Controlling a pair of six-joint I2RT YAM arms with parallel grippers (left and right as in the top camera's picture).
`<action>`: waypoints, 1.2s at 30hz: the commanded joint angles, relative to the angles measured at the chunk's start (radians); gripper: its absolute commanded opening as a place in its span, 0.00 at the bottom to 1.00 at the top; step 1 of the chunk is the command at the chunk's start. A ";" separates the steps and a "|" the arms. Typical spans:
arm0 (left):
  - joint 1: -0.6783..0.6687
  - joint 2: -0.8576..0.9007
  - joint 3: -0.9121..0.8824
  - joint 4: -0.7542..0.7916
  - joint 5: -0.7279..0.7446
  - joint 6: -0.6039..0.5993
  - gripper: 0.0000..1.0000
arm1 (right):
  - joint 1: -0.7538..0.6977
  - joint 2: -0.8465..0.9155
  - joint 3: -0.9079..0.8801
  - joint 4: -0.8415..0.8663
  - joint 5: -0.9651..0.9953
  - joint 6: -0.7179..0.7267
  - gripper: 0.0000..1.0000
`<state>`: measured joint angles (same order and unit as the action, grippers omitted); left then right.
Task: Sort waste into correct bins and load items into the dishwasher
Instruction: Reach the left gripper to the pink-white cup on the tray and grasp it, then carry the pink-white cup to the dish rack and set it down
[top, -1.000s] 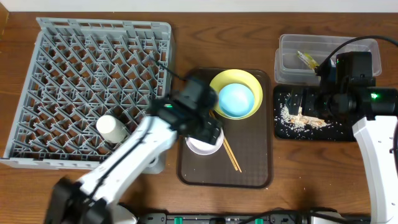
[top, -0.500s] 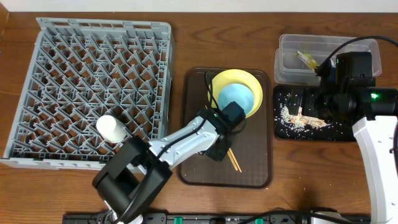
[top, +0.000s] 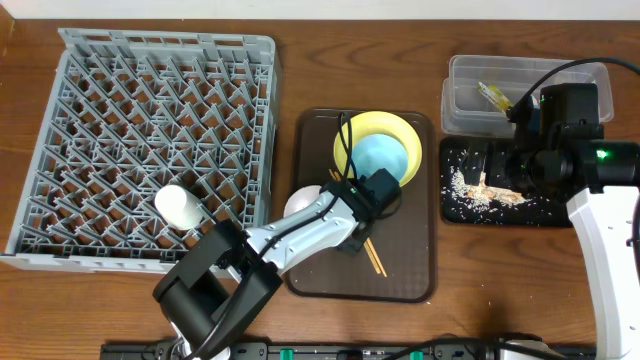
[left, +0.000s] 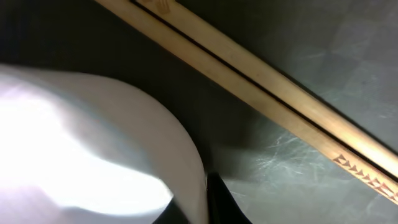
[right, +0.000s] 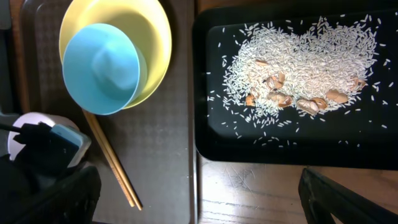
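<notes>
Up close, chopsticks (left: 261, 102) and pale pink bowl (left: 81, 149) flank the clenched left tool (left: 210, 199), obscured overhead; right tool (right: 199, 208) gapes.

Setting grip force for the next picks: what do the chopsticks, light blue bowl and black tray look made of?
Chopsticks: pale wood or bamboo, matte, with faint grain and a small printed pattern near one end.
Light blue bowl: probably plastic, smooth satin, even colour, soft highlights.
Black tray: likely plastic, glossy, its rim catching light.

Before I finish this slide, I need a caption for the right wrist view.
Light blue bowl nested in yellow plate beside black tray holding rice; chopsticks nearby.
</notes>
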<state>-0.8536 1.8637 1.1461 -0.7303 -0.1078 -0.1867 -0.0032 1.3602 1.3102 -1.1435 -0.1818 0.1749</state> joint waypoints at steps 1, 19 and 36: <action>-0.010 0.004 0.049 -0.034 -0.104 -0.008 0.08 | -0.014 -0.007 0.017 -0.002 0.010 0.008 0.99; 0.212 -0.215 0.238 -0.170 0.058 0.170 0.08 | -0.014 -0.007 0.017 -0.010 0.010 0.008 0.99; 0.957 -0.272 0.234 -0.146 1.176 0.325 0.07 | -0.014 -0.007 0.017 -0.013 0.010 0.007 0.99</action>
<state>0.0288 1.5879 1.3613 -0.8745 0.8478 0.1101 -0.0032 1.3602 1.3102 -1.1553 -0.1814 0.1749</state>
